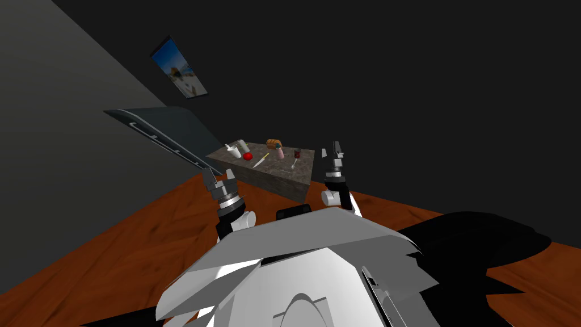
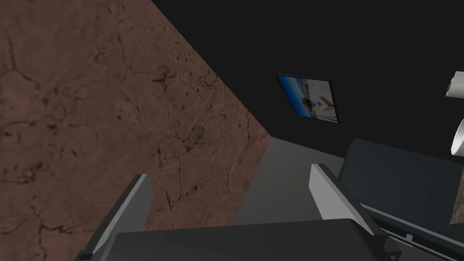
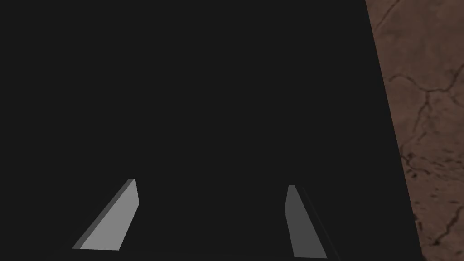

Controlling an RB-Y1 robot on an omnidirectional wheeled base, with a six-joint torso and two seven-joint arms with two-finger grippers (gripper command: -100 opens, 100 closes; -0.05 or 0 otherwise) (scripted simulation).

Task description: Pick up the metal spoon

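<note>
A small pale spoon point(image 1: 294, 164) lies on the brown stone-topped block table point(image 1: 283, 176), near its right front edge, beside a dark red glass point(image 1: 297, 153). My left gripper point(image 1: 220, 180) hangs open short of the table's left front side; its wrist view has the open left gripper point(image 2: 231, 181) against the brown ceiling and grey wall. My right gripper point(image 1: 332, 149) is raised just right of the table, open, and its fingers point(image 3: 122, 217) stand wide apart before a dark wall, with a strip of the brown ceiling point(image 3: 430, 113) beside them.
On the table also sit a white mug point(image 1: 234, 151), a red apple point(image 1: 248, 156), a knife point(image 1: 261, 160), a bread loaf point(image 1: 274, 143) and a pink bottle point(image 1: 280, 151). A dark fridge point(image 1: 170, 133) stands left of the table. The floor point(image 1: 113, 250) is reddish wood.
</note>
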